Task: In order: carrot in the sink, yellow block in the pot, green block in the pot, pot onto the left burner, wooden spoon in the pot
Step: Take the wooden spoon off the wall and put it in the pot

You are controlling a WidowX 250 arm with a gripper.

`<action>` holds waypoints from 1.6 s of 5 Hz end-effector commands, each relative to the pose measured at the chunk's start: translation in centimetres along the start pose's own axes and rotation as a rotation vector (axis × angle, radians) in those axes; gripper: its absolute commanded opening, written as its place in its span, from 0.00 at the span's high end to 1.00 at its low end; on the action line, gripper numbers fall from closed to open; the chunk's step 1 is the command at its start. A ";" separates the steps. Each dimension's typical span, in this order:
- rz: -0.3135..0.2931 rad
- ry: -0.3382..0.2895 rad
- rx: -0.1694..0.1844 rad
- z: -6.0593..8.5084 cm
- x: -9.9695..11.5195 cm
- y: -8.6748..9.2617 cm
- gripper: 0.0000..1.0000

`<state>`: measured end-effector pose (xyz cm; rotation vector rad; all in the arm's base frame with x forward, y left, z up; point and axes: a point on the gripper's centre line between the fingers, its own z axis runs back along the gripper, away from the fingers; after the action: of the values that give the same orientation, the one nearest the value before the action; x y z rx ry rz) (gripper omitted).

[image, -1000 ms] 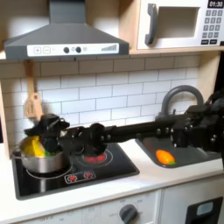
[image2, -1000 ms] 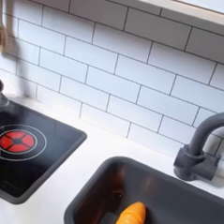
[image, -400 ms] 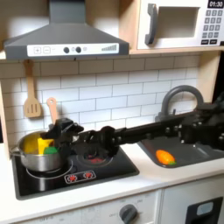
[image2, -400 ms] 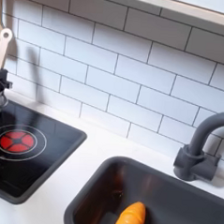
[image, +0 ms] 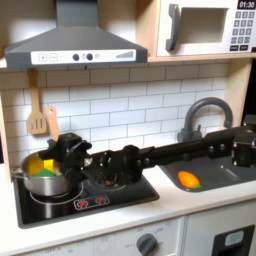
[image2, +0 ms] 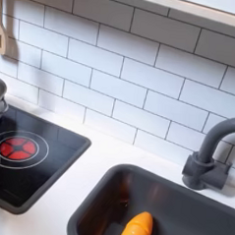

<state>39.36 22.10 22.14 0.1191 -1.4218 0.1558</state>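
**Nearly done: spoon goes to the pot on the toy stove**

Seemingly at its last step, the gripper [image: 66,152] hangs just above the pot's rim in the first exterior view, at the end of a black arm [image: 165,153] stretched across the cooktop from that view's right. The fingers are a dark blur against the tiles, but they are clenched on the spoon. The pale brown stick just above them is the wooden spoon's handle, held upright in the grip.

One steel pot [image: 45,180] sits on the burner at the first exterior view's left, and inside it show one yellow block [image: 37,165] and one green block [image: 46,173], touching each other. One orange carrot [image: 188,180] lies in the single dark sink [image: 222,177]; the second exterior view shows the carrot [image2: 135,228] on the basin floor, well apart from the arched faucet [image2: 214,145].

One wooden utensil [image: 38,110] hangs on the tiled wall above the pot, apparently the slotted spatula rather than the spoon. Two burners are marked on the cooktop [image: 118,195], the free one glowing red [image2: 19,148].

By my judgement four steps are finished and the fifth is in hand. With the spoon already in the pot, the next move calls for keeping on stirring the blocks with it.
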 end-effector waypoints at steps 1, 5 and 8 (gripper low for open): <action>0.012 0.016 0.074 -0.2 0.1 2.7 1.00; 0.025 0.111 -0.025 -3.4 -2.1 -0.5 1.00; 0.044 0.094 0.029 -1.0 -1.0 -0.3 0.00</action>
<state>40.35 21.65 21.75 0.1069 -1.3408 0.2037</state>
